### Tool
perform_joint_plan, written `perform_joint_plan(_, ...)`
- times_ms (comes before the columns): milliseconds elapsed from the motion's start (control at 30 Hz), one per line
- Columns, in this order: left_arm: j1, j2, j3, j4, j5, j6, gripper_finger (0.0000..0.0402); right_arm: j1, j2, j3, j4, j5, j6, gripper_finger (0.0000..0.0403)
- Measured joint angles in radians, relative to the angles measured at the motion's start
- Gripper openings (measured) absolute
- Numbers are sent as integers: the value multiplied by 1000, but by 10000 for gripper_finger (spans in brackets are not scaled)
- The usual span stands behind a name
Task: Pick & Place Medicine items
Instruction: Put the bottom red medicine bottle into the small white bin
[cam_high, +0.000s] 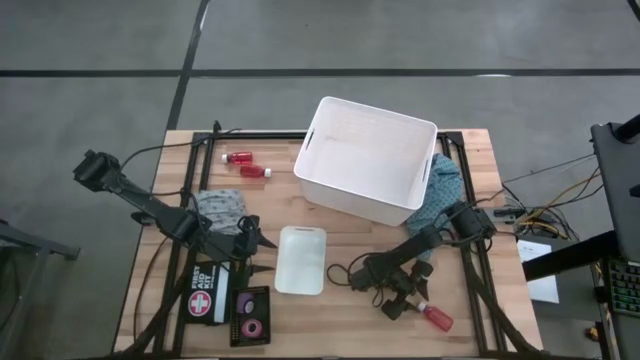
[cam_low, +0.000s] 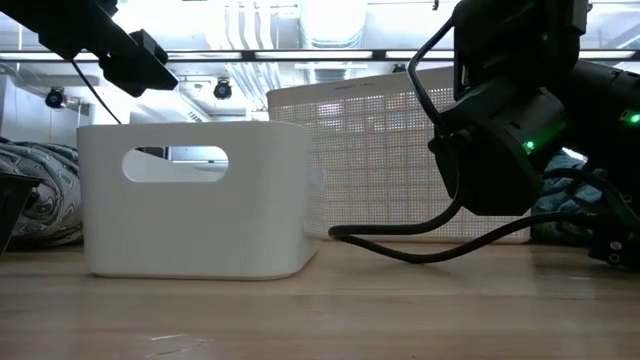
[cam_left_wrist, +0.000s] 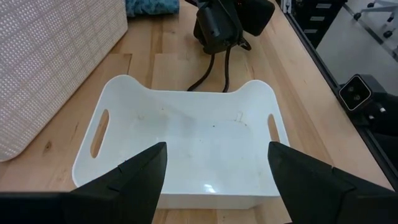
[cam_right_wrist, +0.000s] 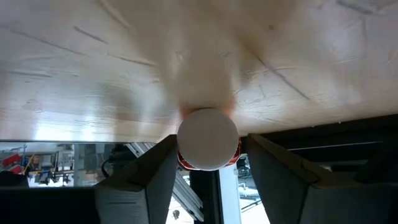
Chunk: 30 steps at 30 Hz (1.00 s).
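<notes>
A red bottle with a white cap (cam_high: 436, 319) lies on its side near the table's front right. My right gripper (cam_high: 408, 302) is low at its cap end, and in the right wrist view its fingers (cam_right_wrist: 208, 155) stand on either side of the cap (cam_right_wrist: 208, 138). Two more red bottles (cam_high: 238, 157) (cam_high: 256, 172) lie at the far left. Pink and dark tape rolls (cam_high: 249, 314) sit in a dark box at the front left. My left gripper (cam_left_wrist: 217, 152) hangs open over the small white tray (cam_left_wrist: 186, 137). My right gripper comes at the lying bottle slanting down toward its cap end, a finger on either side. One finger (cam_right_wrist: 163, 163) looks to be against the bottle's side just behind the cap. A thin gap shows between the other finger (cam_right_wrist: 261, 163) and the cap. The bottle rests on the table.
The big white basket (cam_high: 365, 155) stands at the far middle, with a blue cloth (cam_high: 446, 188) to its right and a patterned grey cloth (cam_high: 220, 207) to its left. A first-aid pouch (cam_high: 205, 300) lies at the front left. A black cable (cam_low: 420, 245) trails across the table.
</notes>
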Motion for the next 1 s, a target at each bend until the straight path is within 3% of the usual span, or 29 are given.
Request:
perform_joint_plan(433, 0, 0, 0, 0, 0, 0, 287, 0, 0, 0, 0, -2, -4, 127)
perform_joint_plan(1000, 0, 0, 0, 0, 0, 0, 287, 0, -26, -3, 5, 10, 7, 123)
